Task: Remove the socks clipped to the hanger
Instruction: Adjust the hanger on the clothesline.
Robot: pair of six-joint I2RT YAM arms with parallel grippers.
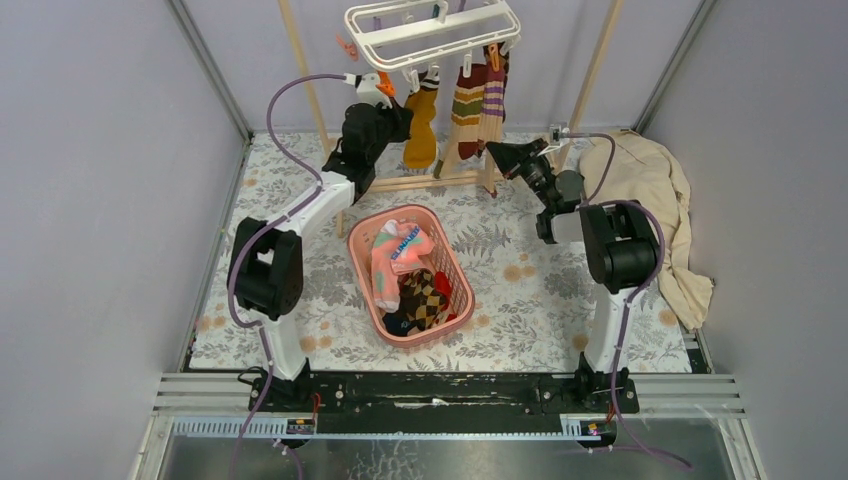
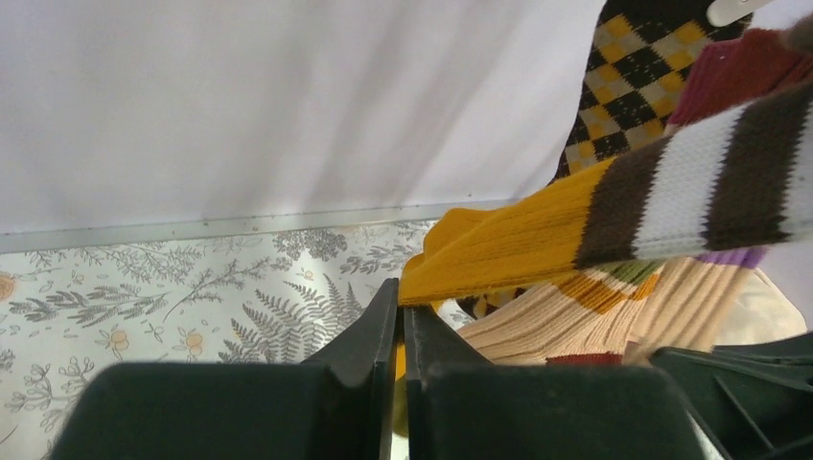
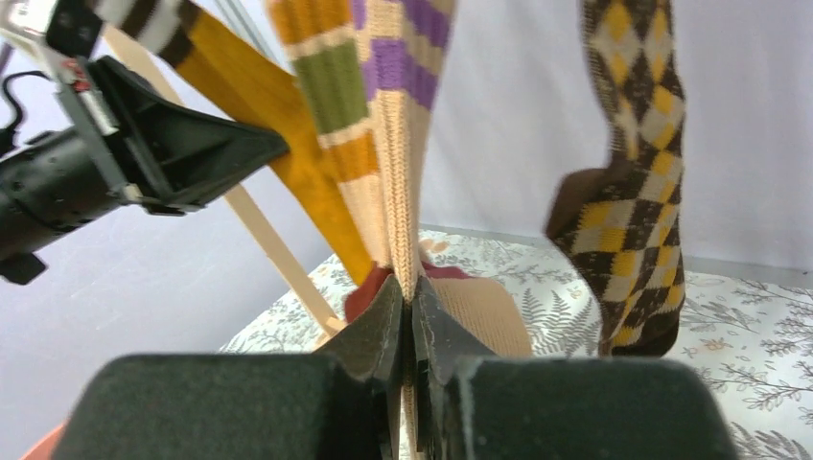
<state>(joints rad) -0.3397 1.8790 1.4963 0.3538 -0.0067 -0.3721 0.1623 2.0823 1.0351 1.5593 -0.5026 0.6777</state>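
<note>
The white hanger (image 1: 430,30) hangs at the top centre. A mustard sock (image 1: 422,125) and two striped socks (image 1: 468,100) are clipped to it. My left gripper (image 1: 400,125) is shut on the mustard sock's side; in the left wrist view the jaws (image 2: 403,316) pinch the mustard sock (image 2: 518,244). My right gripper (image 1: 495,152) is shut on a beige striped sock; in the right wrist view the jaws (image 3: 410,297) pinch the beige striped sock (image 3: 393,144). A brown-yellow argyle sock (image 3: 628,192) hangs free to its right.
A pink basket (image 1: 362,280) holding several socks sits on the floral table between the arms. A large beige cloth (image 1: 650,190) lies at the right. The wooden rack's base (image 1: 420,182) stands under the hanger.
</note>
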